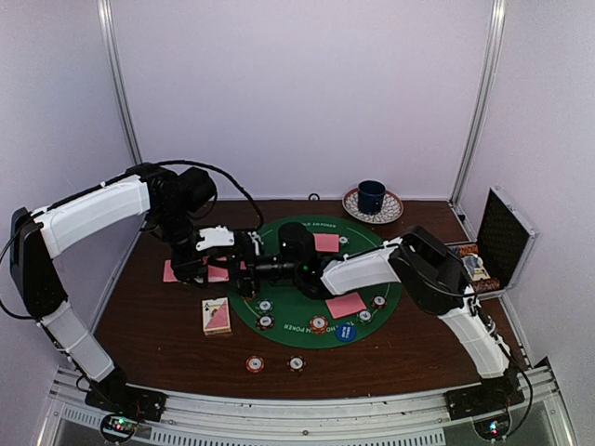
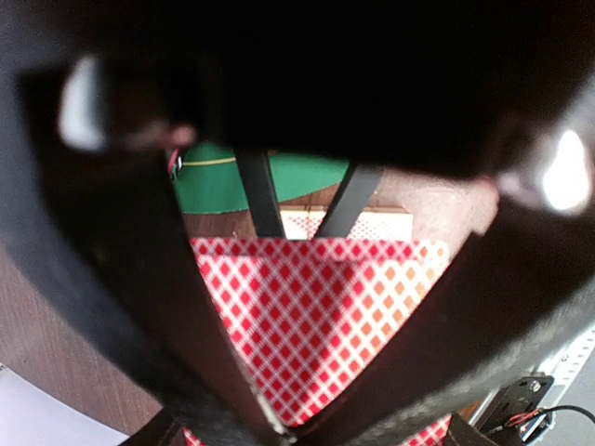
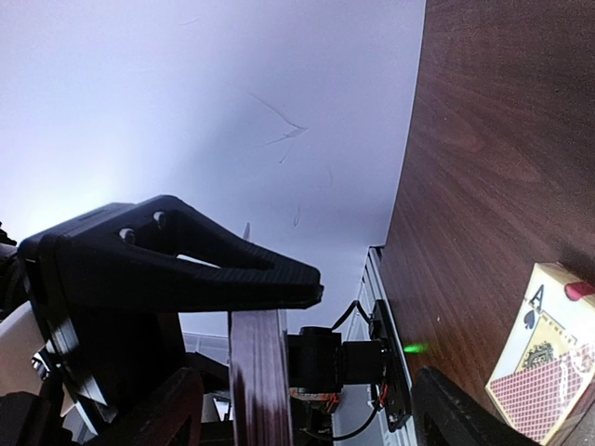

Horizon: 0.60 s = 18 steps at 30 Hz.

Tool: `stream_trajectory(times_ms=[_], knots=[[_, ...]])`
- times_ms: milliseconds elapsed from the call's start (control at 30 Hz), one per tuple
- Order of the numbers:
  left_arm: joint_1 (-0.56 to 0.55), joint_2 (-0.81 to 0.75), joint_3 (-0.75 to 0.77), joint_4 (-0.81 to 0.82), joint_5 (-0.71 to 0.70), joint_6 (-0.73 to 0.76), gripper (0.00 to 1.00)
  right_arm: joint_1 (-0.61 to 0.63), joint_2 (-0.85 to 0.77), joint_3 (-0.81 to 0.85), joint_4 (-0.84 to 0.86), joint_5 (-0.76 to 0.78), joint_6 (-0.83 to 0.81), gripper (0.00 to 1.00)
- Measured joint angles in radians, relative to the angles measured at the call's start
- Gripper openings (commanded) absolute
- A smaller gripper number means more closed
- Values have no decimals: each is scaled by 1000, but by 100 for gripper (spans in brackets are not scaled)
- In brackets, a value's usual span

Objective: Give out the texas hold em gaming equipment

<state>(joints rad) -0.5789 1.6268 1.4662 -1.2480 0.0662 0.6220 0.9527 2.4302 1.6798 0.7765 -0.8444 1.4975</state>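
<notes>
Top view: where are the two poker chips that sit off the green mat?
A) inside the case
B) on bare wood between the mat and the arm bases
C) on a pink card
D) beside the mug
B: the orange-red chip and the chip beside it lie on bare wood just on the near side of the green mat.

Green mat: "POKER" in rim lettering, other words unreadable. Card box: "A" over spade.
</notes>
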Motion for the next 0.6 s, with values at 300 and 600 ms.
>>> stream_trajectory(times_ms=[300, 600], knots=[[0, 0, 0, -2, -7, 0, 0, 4, 4, -10, 8, -10, -9, 63], [0, 0, -8, -11, -18, 1, 0, -15, -24, -69, 17, -20, -38, 52]])
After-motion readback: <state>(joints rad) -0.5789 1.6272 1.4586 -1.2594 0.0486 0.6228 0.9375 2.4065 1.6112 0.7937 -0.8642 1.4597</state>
